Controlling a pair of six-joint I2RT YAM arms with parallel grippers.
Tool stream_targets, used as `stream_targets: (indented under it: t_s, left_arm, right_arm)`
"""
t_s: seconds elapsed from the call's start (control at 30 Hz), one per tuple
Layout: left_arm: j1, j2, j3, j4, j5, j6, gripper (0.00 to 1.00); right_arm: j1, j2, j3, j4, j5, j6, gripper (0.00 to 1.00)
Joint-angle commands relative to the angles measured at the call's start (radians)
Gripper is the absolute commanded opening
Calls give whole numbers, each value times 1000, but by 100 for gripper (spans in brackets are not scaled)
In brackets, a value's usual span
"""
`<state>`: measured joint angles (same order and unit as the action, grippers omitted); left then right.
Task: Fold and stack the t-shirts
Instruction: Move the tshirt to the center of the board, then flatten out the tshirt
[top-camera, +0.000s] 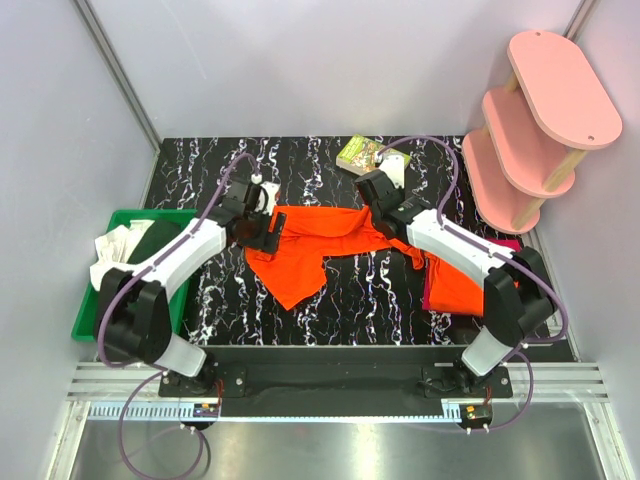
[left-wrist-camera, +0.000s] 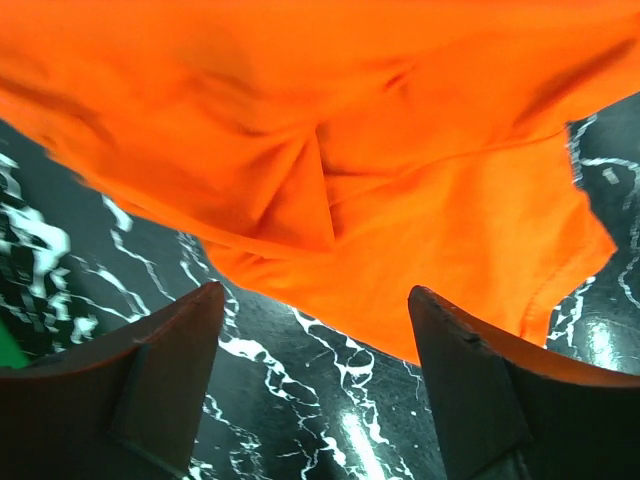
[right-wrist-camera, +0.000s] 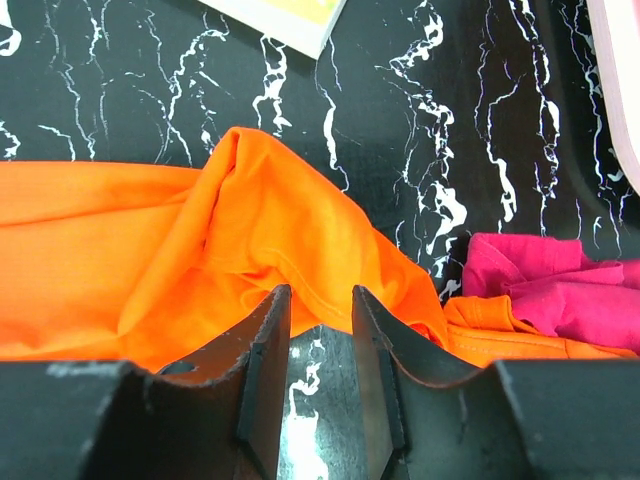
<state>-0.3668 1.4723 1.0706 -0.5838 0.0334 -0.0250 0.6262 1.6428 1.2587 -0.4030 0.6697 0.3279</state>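
In the top external view, a loose orange t-shirt (top-camera: 300, 255) lies crumpled and partly spread in the middle of the black marbled counter (top-camera: 350, 305). The left end effector (top-camera: 266, 230) hangs over the shirt's left edge, and the right end effector (top-camera: 374, 196) over its far right corner. At the counter's right edge, partly hidden under the right arm, a folded orange t-shirt (top-camera: 455, 285) lies with a magenta t-shirt (top-camera: 505, 244) under it. A green bin (top-camera: 85, 315) holding white and dark cloth sits to the left. A small book (top-camera: 360, 153) lies at the far side, and a pink shelf (top-camera: 540, 110) stands at the far right.

In the left wrist view, the two fingers (left-wrist-camera: 150, 390) stand wide apart with the shirt's edge and bare counter between them. The loose shirt's folds lie just ahead of the tips, and nothing is held.

In the right wrist view, the fingers (right-wrist-camera: 265, 370) stand close together with a narrow gap. Counter shows through that gap, and no cloth is pinched. The shirt's hem rises in a ridge just past the tips. To the right, the magenta shirt rests bunched under the folded orange one.
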Motion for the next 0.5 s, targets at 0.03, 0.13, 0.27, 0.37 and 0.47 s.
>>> stream_targets:
  t_s: [0.03,0.13,0.27,0.37,0.47]
  left_arm:
    - [0,16,-6,6,5,-70,73]
    - [-1,20,-26,7,25,-88,67]
    - [-9,19,-54,6,49,-105,57]
    - [-12,34,-61,6,48,-102,56]
    - [-12,72,-55,9,30,-99,56]
  right_arm:
    - [18,-75,-4,-5,27,26,38]
    - [20,-78,-15,-10,28,34,38]
    - [29,-75,-25,-17,25,51,37]
    - [33,-67,-30,-22,27,60,37]
    - [40,-58,-21,-26,25,69,36]
